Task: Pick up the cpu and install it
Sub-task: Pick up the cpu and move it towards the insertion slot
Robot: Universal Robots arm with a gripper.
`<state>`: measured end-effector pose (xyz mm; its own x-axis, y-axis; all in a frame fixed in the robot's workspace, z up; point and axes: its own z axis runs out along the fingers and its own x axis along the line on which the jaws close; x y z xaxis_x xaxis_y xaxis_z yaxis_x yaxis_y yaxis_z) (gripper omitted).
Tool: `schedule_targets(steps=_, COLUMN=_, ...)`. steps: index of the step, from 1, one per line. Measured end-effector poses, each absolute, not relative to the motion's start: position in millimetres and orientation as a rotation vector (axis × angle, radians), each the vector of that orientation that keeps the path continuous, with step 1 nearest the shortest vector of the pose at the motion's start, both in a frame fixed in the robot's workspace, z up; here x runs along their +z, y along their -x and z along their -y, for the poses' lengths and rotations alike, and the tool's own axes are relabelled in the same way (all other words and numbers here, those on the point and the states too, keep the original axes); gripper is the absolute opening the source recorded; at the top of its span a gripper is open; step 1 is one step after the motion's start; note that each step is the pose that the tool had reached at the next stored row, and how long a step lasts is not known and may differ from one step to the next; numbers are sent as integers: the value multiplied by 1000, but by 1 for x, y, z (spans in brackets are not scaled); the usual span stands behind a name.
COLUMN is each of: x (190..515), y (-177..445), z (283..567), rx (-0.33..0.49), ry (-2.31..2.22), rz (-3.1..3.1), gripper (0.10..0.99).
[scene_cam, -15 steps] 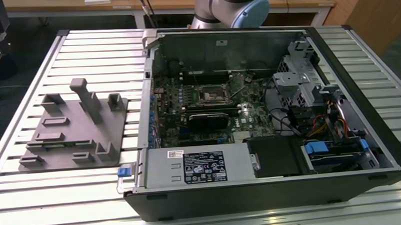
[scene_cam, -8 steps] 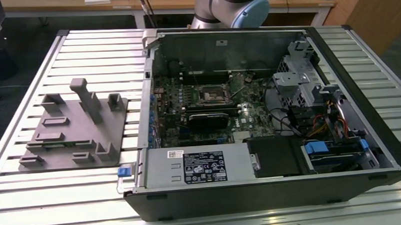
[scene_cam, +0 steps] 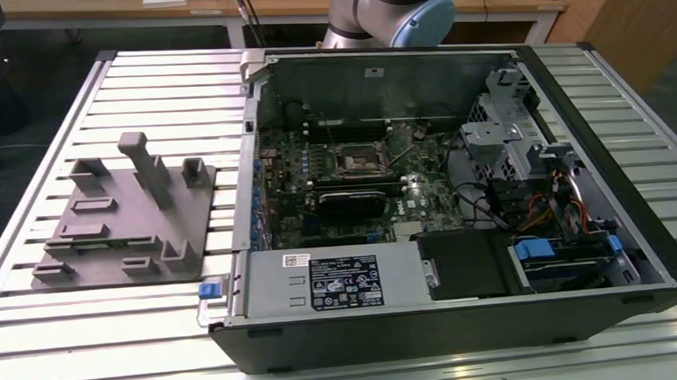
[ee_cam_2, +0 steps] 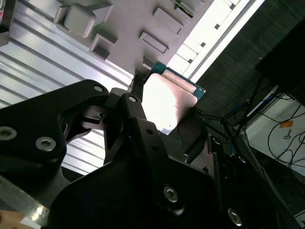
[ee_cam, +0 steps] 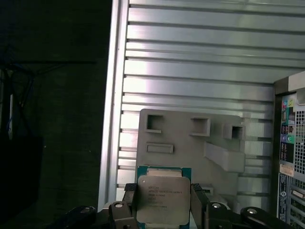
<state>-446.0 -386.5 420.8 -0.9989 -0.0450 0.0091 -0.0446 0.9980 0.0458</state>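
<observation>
In both wrist views the cpu [ee_cam: 159, 200] [ee_cam_2: 167, 100], a flat square chip with a silvery top on a green-edged base, sits between my black fingers [ee_cam: 199, 206]. My gripper [ee_cam: 162, 207] [ee_cam_2: 167, 107] is shut on it by two opposite edges. It hangs well above the grey fixture plate [ee_cam: 190, 143], which lies on the ribbed metal table. In the exterior view the black square socket [scene_cam: 358, 160] shows on the motherboard inside the open computer case [scene_cam: 452, 194], and part of my arm [scene_cam: 389, 15] shows at the back.
The grey fixture plate [scene_cam: 126, 214] with raised blocks lies at the exterior view's left of the case. Inside the case are drive cages, cables [scene_cam: 541, 200] and a power supply [scene_cam: 331, 279]. The table edge [ee_cam: 109, 119] drops to dark floor.
</observation>
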Motion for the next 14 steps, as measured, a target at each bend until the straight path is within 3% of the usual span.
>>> schedule_targets(steps=14, x=421, y=433, z=387, rx=-71, ry=-77, rz=3130, gripper=541)
